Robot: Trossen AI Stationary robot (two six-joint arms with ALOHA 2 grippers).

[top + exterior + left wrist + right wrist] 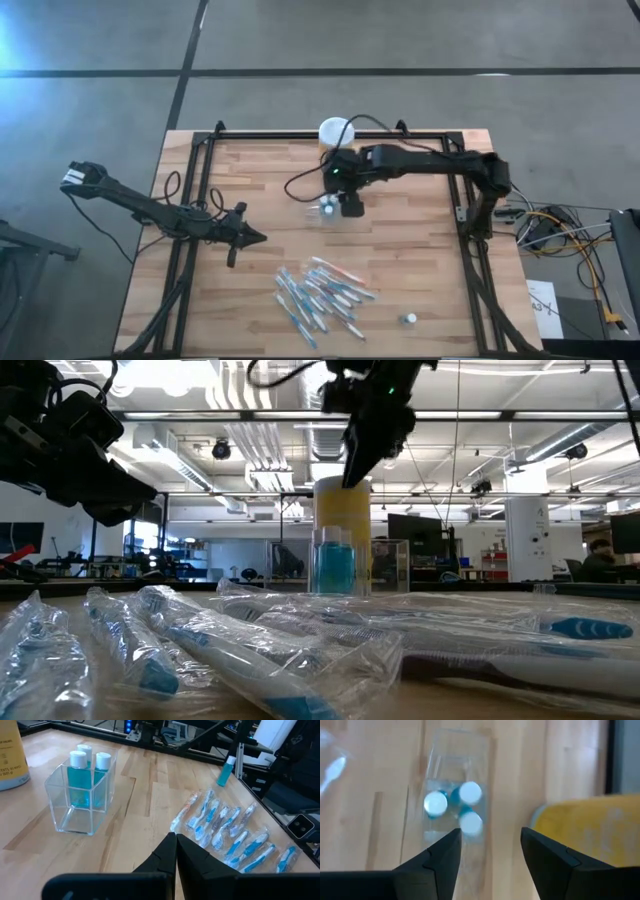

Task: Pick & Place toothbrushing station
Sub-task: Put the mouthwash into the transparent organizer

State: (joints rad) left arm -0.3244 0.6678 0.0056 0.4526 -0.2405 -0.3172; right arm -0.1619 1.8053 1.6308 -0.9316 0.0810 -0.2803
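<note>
The toothbrushing station [325, 210], a small clear plastic holder, stands on its base on the wooden table. It holds three blue bottles with white caps [460, 805], which stand in its middle part [85, 775]; its left and right parts are empty. My right gripper [490, 840] hangs open above the station, clear of it, with nothing between its fingers; the low view shows it [358, 465] higher than the station [335, 565]. My left gripper [176, 850] is shut and empty. It waits well above the table's left middle [255, 238], pointing toward the station.
A yellow jar with a white lid [336, 132] stands just behind the station at the far edge. Several wrapped toothbrushes [320, 295] lie in a heap near the front edge. One more small blue bottle [410, 319] stands at the front right.
</note>
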